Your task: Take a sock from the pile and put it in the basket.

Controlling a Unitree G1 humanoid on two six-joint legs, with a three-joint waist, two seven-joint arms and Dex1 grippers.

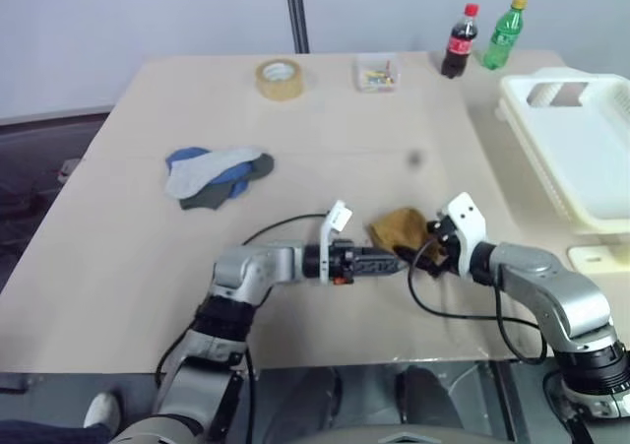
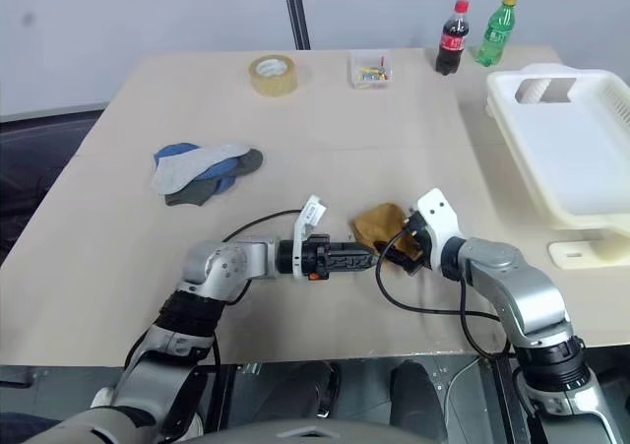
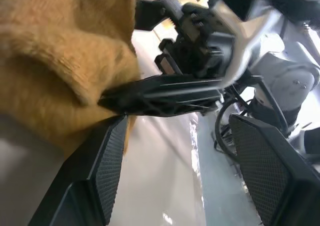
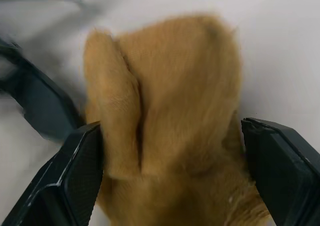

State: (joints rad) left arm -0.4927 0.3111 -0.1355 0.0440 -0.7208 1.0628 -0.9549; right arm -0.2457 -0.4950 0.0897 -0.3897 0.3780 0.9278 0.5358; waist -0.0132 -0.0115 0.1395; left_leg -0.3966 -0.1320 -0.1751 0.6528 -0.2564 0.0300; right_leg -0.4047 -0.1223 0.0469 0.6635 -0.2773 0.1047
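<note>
A pale beige bench (image 1: 128,257) stands before a grey wall. A mustard-yellow sock (image 1: 399,226) lies crumpled near the front, between the left pincer (image 1: 392,263) and right pincer (image 1: 430,247), both spread apart. The white slotted basket (image 1: 581,158) sits far right; the pile (image 1: 217,176) lies left.

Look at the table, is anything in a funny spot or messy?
Yes. One mustard-yellow sock lies crumpled near the table's front edge, apart from the pile of blue and grey socks. The left gripper and right gripper sit open around it. The basket has no sock in it.
</note>
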